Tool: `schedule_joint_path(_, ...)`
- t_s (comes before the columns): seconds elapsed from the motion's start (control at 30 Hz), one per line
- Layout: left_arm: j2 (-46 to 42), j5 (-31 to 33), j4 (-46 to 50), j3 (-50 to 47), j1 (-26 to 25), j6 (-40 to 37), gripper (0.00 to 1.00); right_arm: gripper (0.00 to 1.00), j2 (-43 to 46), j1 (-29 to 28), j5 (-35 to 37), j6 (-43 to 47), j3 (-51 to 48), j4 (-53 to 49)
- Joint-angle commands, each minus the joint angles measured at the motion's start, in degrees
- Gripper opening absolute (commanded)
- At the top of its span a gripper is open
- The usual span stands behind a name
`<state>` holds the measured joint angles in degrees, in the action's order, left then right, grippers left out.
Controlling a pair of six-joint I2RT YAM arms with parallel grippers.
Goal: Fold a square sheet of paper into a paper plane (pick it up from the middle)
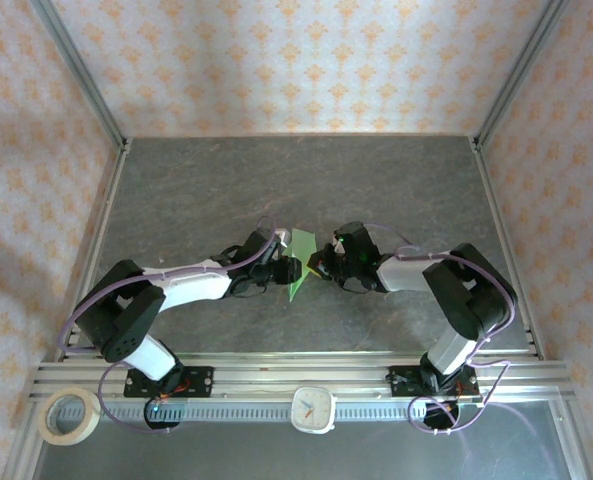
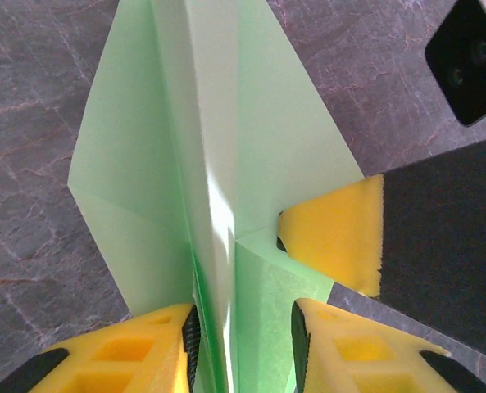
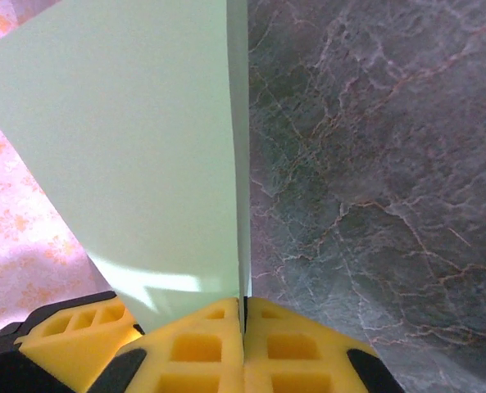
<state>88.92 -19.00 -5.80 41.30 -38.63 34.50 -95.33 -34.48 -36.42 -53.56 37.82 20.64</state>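
Grey marble-patterned table (image 1: 306,180) carried an aluminium rail (image 1: 276,375) across its near edge, with a small white clock (image 1: 313,409) sitting mid-rail and a tape roll (image 1: 48,425) lying by the rail's left end.

paper plane (image 1: 300,252) between left hand (image 1: 287,270), right hand (image 1: 323,268)

From above, the paper plane (image 1: 298,285) looks tiny. The left claw (image 1: 288,270) and the right claw (image 1: 321,268) cover parts of it, so its folds cannot be made out. At the left wrist, the paper runs off the top and bottom edges, and a black thing (image 2: 470,57) is cut by the corner. At the right wrist, the paper runs off the top.
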Motion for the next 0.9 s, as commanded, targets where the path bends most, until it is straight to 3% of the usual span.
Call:
schedule_joint_path(0.0,0.2,-2.2,-2.1,0.2,-0.2,-0.5,0.38,0.06,-0.3,-0.3,-0.3,0.2,-0.4,1.5)
schedule_joint_path(0.37,2.0,-3.9,-2.6,1.0,-0.2,-1.9,0.45,0.05,-0.4,-0.3,-0.6,0.4,-0.5,1.5)
schedule_joint_path(0.73,4.1,-1.3,0.6,2.1,-0.3,-3.3,0.23,0.05,-0.5,-0.3,-0.8,0.5,-0.4,1.4)
schedule_joint_path(0.87,4.4,-2.1,-0.3,2.1,-0.3,-3.3,0.22,0.05,-0.8,-0.3,-0.9,0.6,-0.5,1.5)
